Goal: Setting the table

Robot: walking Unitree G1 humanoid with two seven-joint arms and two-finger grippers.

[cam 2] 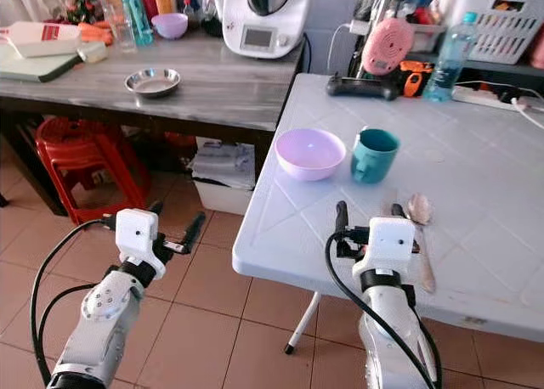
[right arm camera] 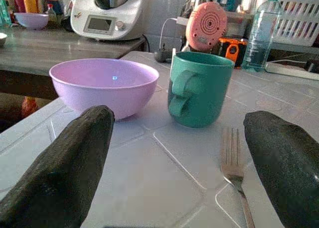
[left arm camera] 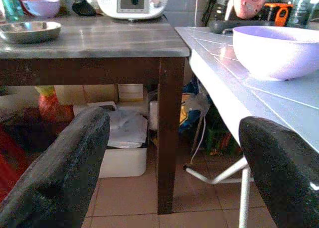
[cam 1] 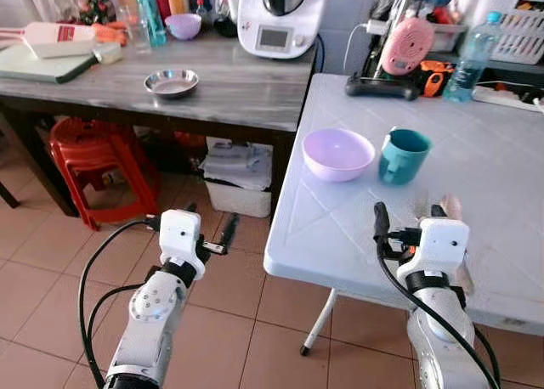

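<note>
- Right wrist view: right gripper (right arm camera: 177, 163) spread wide, holding nothing, low over the table (cam 1: 510, 151) with the fork (right arm camera: 234, 178) lying between its fingers, likely just set down.
- Beyond it, mug (right arm camera: 199, 88) beside bowl (right arm camera: 103, 83), spoon (cam 2: 418, 209) beside the fork: a place setting.
- Left gripper (cam 1: 212, 236) spread too, over the floor, off the table edge.

A lilac bowl (cam 1: 338, 154) and a teal mug (cam 1: 402, 155) are set just beside each other on the white desk (cam 1: 510, 177). A fork (right arm camera: 234, 175) and a spoon (cam 2: 419, 209) are laid nearer its front edge.
</note>
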